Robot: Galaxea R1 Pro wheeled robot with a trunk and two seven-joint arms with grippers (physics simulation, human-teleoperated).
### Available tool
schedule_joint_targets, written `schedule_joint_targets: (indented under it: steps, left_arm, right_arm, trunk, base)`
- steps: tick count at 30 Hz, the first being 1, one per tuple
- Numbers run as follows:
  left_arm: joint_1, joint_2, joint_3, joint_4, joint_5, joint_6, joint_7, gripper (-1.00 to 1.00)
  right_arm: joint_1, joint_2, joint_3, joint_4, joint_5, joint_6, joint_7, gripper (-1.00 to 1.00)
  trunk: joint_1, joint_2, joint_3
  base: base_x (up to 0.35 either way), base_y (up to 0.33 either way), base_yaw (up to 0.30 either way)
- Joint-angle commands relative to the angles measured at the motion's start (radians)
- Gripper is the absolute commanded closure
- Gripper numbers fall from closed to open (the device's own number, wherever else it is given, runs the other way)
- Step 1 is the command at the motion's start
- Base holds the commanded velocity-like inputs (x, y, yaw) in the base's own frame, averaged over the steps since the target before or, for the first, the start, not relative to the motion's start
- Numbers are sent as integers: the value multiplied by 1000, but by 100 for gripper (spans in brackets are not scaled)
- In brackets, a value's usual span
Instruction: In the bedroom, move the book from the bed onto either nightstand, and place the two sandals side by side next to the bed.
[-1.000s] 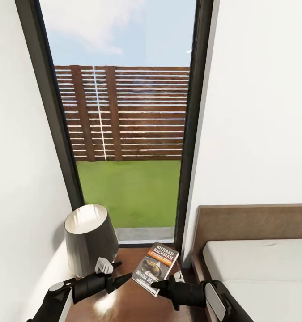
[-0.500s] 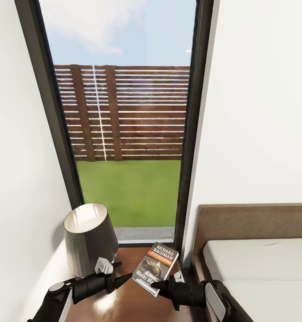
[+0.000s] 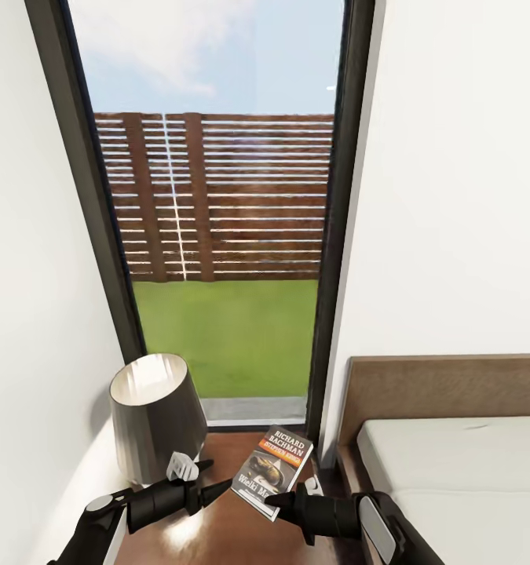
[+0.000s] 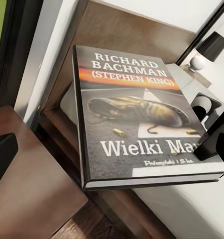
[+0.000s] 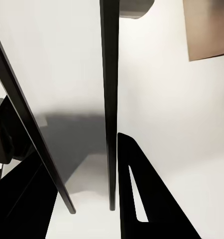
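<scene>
The lamp (image 3: 156, 416) crowds the nightstand's (image 3: 225, 541) left side, leaving bare top beside the bed (image 3: 453, 471).

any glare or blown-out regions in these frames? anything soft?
Head view: a bright glare patch on the glossy nightstand top; the lamp shade's inner rim catches light. Left wrist view: the book cover lettering is sharp. Right wrist view: pale wall nearly washed out, with one soft grey shadow.

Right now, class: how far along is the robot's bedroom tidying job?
Done: the book has left the bed. In hand: the right hand holds it above the nightstand, beside the lamp, not yet set down. Left: releasing it and pairing the sandals.
</scene>
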Motion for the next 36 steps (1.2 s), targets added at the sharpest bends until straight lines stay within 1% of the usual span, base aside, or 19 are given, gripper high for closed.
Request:
schedule_joint_targets:
  steps: [1, 34, 36]
  left_arm:
    - [-1, -2, 5, -2, -7, 11, -8, -100]
    - [-1, -2, 5, -1, -8, 11, -8, -100]
    - [-1, -2, 5, -1, -7, 11, -8, -100]
  right_arm:
    - [-1, 1, -6, 0, 7, 4, 7, 100]
    - [-1, 1, -5, 0, 5, 4, 7, 100]
    - [-1, 1, -5, 0, 5, 3, 8, 100]
  trunk:
    - [4, -8, -5]
    - [131, -239, -108]
    - [131, -239, -108]
  base:
    - [0, 0, 0]
    - [0, 0, 0]
    - [0, 0, 0]
